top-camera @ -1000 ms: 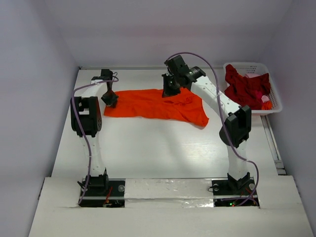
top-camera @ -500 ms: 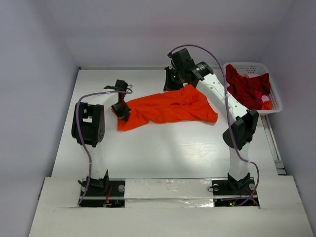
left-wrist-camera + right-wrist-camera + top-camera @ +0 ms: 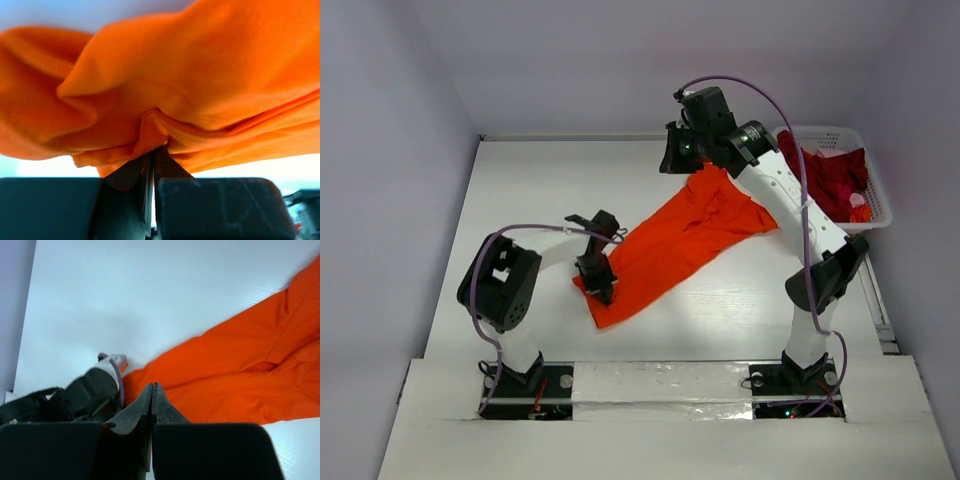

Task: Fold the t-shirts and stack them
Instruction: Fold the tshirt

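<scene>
Fabric is filling the middle of the overhead view. The orange t-shirt (image 3: pixel 690 235) is stretching as a loose diagonal band across the table (image 3: pixel 520 190). Its far end is resting just beside the white lattice basket (image 3: pixel 876 218), and its near end is lying well away from that basket, toward the arm bases. The dark red t-shirts (image 3: pixel 825 180) are sitting heaped inside the basket. The right gripper (image 3: pixel 692 165) is hanging over the end nearest the basket, well above the cloth, and it is shut and holding nothing. The left gripper (image 3: pixel 601 292) is bearing on the end farthest from the basket.

From the left wrist, the left gripper (image 3: pixel 153 152) is squeezing its fingers tight on a gathered fold of the orange t-shirt (image 3: pixel 210 70), which is billowing above them.

From the right wrist, the right gripper (image 3: pixel 152 387) is showing fingers pressed flat together, with the orange t-shirt (image 3: pixel 240 375) lying behind their tips. A thin pinch cannot be made out here.

The shirt is looking light, limp and slack, lying on the table and held only by the left gripper. It is calling for grips at the hem corners or shoulder seams rather than mid-panel bunches, so that it spreads flat for folding.
</scene>
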You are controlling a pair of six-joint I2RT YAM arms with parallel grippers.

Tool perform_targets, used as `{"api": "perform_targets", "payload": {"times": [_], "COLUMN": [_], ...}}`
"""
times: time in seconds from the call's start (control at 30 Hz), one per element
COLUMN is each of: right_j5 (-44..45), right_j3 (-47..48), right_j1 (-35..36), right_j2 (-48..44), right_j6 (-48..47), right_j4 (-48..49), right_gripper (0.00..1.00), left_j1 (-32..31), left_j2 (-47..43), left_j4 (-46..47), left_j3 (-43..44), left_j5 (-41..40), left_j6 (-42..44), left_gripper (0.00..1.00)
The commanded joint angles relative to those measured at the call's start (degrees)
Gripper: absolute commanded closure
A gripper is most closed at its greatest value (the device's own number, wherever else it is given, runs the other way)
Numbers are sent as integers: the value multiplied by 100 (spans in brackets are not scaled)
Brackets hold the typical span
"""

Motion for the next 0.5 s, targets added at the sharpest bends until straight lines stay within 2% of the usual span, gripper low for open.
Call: {"api": "perform_targets", "payload": {"times": [0.0,0.27,0.47], "right_j5": [100,83,30], "right_j3": [-58,-278,-769], "right_j1": [2,2,2], "right_j2": [-429,-745,-1000], "right_j6": [-28,25,60], "right_j4": [49,110,268], "right_gripper": [100,100,100], "left_j1": [-383,-1007,-1886], "left_j2": [-224,-1033,-1183], "left_j4": [-506,-919,-1078], "left_j3": [-866,-1376,-1228], "left_j5": [-104,-51,64], "left_j6": [-202,-405,-747], "left_gripper": [100,100,100]}}
